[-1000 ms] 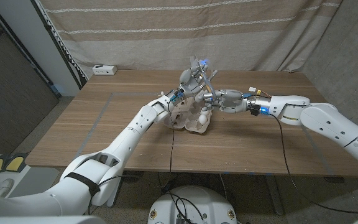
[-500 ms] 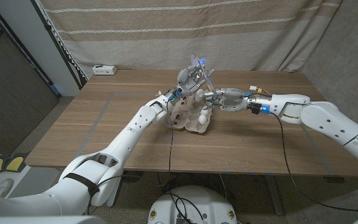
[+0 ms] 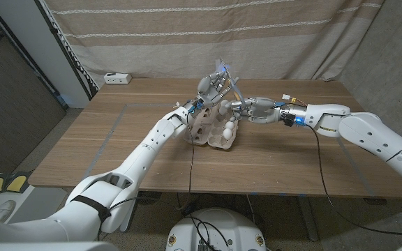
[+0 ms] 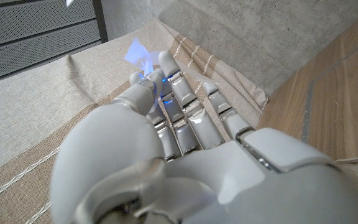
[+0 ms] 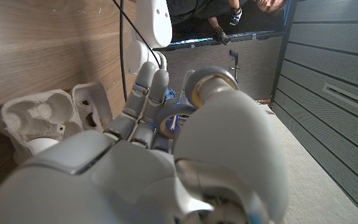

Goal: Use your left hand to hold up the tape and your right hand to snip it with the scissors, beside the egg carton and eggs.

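Left hand (image 3: 211, 87) raised above the far middle of the wooden table (image 3: 117, 146), fingers pointing up, pinching the tape (image 3: 223, 70) between fingertips; tape seen as a pale, blue-lit strip standing up from that hand, just above the egg carton (image 3: 213, 129); in the left wrist view, same hand (image 4: 166, 155) with fingers close together and a bluish scrap of tape (image 4: 137, 53) at the tips. Right hand (image 3: 255, 109) reaching in level from the right, fingers curled around the scissors (image 3: 233, 97); blades angled up toward the tape, too small to tell whether touching it or whether parted. In the right wrist view, right hand (image 5: 154, 162) half closed, fingers folded over something blue and rounded, not clear enough to name. Carton lying open on the table directly below both hands, with a few eggs visible in it; empty cups of the carton (image 5: 42, 118) also visible beside the right hand. White power strip (image 3: 117, 79) at the far left corner of the table.
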`<state>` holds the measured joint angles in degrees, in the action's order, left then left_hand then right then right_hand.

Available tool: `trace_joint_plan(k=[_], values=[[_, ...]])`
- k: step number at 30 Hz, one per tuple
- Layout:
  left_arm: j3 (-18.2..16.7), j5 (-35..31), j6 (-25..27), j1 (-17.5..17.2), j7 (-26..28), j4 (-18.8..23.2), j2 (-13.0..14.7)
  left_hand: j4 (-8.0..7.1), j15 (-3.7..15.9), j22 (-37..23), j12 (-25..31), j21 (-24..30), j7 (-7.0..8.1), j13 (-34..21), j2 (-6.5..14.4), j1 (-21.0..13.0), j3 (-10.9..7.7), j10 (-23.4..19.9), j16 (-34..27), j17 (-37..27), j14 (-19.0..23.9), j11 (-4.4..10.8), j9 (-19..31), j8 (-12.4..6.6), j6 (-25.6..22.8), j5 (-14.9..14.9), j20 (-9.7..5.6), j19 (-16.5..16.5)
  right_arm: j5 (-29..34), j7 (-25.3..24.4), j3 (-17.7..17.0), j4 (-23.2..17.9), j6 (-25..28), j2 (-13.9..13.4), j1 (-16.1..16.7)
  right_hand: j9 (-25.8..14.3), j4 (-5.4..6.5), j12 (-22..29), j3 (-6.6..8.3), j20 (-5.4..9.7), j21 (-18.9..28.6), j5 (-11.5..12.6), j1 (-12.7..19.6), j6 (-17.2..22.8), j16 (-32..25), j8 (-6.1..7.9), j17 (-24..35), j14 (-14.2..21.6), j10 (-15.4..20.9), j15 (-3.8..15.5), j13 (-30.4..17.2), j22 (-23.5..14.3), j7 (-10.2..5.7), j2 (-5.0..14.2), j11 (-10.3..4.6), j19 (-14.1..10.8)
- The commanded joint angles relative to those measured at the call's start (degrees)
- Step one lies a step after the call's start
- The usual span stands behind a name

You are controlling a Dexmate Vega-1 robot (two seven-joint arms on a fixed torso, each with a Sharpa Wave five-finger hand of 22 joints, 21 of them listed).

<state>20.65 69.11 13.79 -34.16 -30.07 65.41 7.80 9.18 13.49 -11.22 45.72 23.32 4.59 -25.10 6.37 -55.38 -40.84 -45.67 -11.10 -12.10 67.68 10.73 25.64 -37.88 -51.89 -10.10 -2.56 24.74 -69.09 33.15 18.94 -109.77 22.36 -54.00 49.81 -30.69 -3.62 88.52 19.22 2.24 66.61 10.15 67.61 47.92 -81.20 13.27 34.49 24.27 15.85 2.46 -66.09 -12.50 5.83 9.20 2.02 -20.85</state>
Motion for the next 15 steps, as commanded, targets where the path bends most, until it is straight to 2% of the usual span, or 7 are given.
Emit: trace_joint_plan(k=[1,5,11,15], values=[[0.1,-1.4,-2.8,-0.6,-1.4,-0.5,0.4,0.1,0.03,0.0,5.0,0.4,-0.34,-21.2,0.3,-0.1,-0.28,-1.6,-0.2,-0.3,0.3,0.99,0.1,-0.46,-0.5,-0.4,-7.93,-0.2,-0.8,-3.1,-1.0,-1.1,0.0,0.2,1.4,-0.2,0.29,-0.1,0.24,-0.21,1.0,0.0,2.7,0.4,-0.3,-0.16,0.2,0.4,7.1,9.45,0.0,0.1,0.12,2.36,-6.2,0.4],[0.4,-2.7,-4.6,-0.3,-2.9,-1.0,0.9,0.1,0.02,0.0,4.9,0.4,-0.33,-21.2,0.3,-0.1,-0.32,-1.5,-0.2,-0.3,0.3,0.99,0.0,-0.52,-0.7,-0.4,-7.93,-0.2,-1.0,-4.3,-1.0,-1.4,-0.3,0.7,1.8,-0.3,0.32,0.0,0.18,-0.17,1.5,0.0,2.7,0.4,-0.5,-0.29,0.2,0.6,7.0,9.53,-0.3,0.2,0.07,2.34,-6.3,0.6],[-0.1,-4.0,-7.8,-2.5,-0.8,3.0,1.9,0.08,0.02,0.0,4.7,0.4,-0.25,-20.6,0.2,-0.1,-0.35,-1.6,-0.2,-0.3,0.2,0.95,-0.5,-0.38,-0.8,-0.4,-7.93,-0.3,-1.4,-5.5,-1.1,-1.7,-0.7,1.5,2.1,-0.4,0.37,-0.1,0.12,-0.01,2.1,0.0,2.7,0.5,-0.4,-0.47,0.0,0.5,7.0,9.49,-0.3,0.3,0.01,2.33,-6.3,0.8],[-0.3,-3.9,-8.2,-3.0,-0.2,4.0,2.5,0.08,0.02,0.0,4.8,0.4,-0.32,-20.6,0.2,-0.1,-0.36,-1.7,-0.2,-0.3,0.2,0.96,-0.6,-0.36,-0.8,-0.3,-7.94,-0.3,-0.9,-6.0,-0.9,-1.8,-1.2,1.9,2.0,-0.4,0.41,-0.4,-0.09,-0.02,3.0,-0.1,2.6,0.7,-0.5,-0.64,0.0,0.7,7.3,9.42,0.1,0.6,0.1,2.13,-6.3,0.8]])
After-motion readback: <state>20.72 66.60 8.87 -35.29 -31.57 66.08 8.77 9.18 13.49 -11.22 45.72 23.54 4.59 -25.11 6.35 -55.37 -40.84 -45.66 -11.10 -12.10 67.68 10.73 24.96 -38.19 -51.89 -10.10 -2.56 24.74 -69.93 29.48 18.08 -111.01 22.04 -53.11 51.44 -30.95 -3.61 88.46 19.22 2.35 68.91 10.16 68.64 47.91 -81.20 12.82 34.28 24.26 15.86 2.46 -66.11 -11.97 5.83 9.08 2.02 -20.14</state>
